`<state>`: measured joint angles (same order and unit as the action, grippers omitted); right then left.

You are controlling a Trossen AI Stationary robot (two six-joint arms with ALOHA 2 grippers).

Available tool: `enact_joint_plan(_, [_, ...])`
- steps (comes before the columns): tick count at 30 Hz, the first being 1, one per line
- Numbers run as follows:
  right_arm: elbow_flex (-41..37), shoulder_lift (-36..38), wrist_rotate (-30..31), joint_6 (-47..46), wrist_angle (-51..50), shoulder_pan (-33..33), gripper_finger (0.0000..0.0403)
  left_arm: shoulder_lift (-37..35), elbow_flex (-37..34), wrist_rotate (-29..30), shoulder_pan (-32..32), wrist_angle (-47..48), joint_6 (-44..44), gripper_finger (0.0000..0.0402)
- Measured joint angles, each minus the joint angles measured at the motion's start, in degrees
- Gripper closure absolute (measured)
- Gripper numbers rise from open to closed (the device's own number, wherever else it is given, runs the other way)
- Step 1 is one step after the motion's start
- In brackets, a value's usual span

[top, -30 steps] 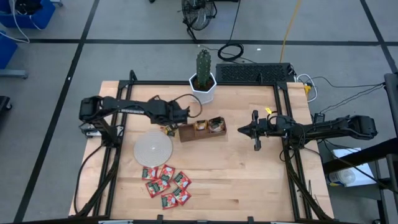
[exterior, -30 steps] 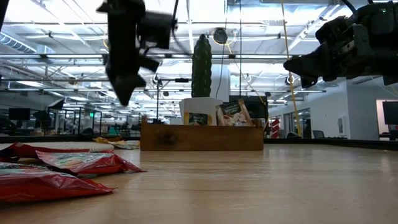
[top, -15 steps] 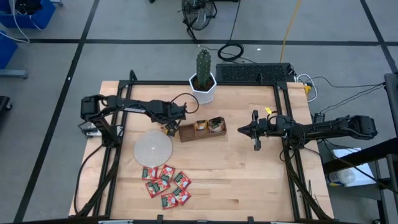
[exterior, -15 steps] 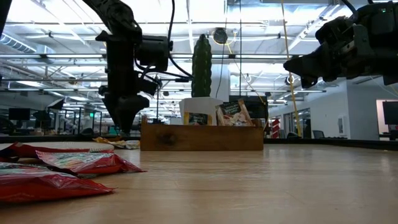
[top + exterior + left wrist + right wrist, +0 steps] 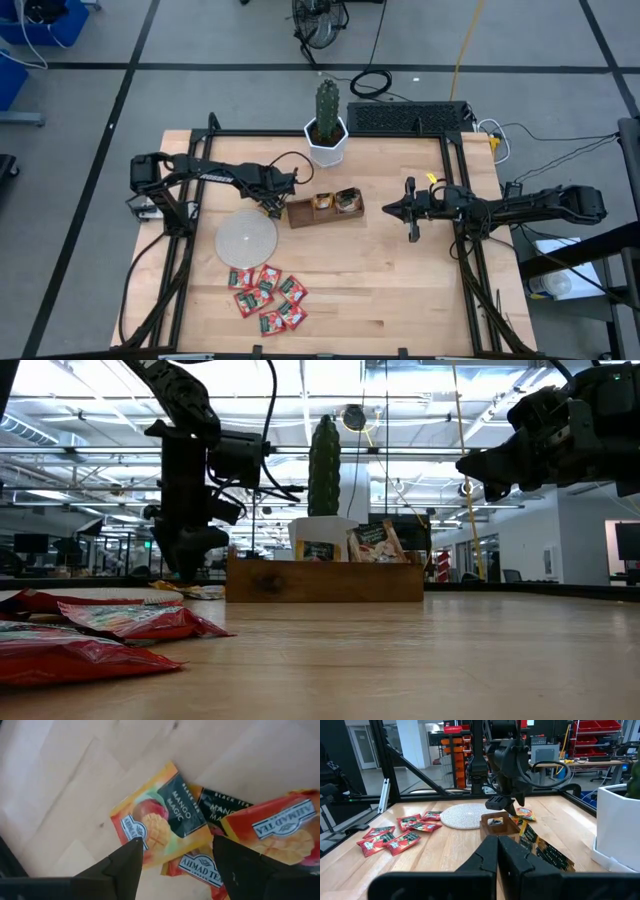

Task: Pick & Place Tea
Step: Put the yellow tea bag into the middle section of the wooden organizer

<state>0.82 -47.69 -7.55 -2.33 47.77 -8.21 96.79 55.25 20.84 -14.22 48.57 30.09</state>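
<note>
Three orange-yellow tea sachets (image 5: 160,825) lie overlapping flat on the wood by the left end of the brown tray (image 5: 300,216). My left gripper (image 5: 177,847) points steeply down over them, open, one fingertip on either side of the top sachet's lower part; in the low view it (image 5: 188,565) hangs just above the table. Several red tea sachets (image 5: 268,295) lie near the front edge. The tray holds sachets upright in its middle (image 5: 323,202) and right (image 5: 346,200) compartments. My right gripper (image 5: 386,210) waits shut, level, right of the tray.
A round pale disc (image 5: 247,240) lies between the orange-yellow sachets and the red ones. A cactus in a white pot (image 5: 327,135) stands at the far edge behind the tray. Bare wood lies in front of the tray and toward the right.
My left gripper has come down toward the orange-yellow sachets beside the tray's left end, tipping to point more steeply down. The sachets and the tray have kept their places.
</note>
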Motion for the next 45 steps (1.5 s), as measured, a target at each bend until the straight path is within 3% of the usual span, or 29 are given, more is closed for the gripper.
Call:
enact_joint_plan(9, [-0.01,0.00,0.00,0.00,0.00,0.01,0.0403,0.00,-1.15,-0.26,0.00,-5.17,0.00,0.0156])
enact_joint_plan(45, [-0.01,0.01,0.00,0.00,0.00,0.01,0.0403,0.74,-1.15,-1.33,-1.95,-4.73,0.24,0.0207])
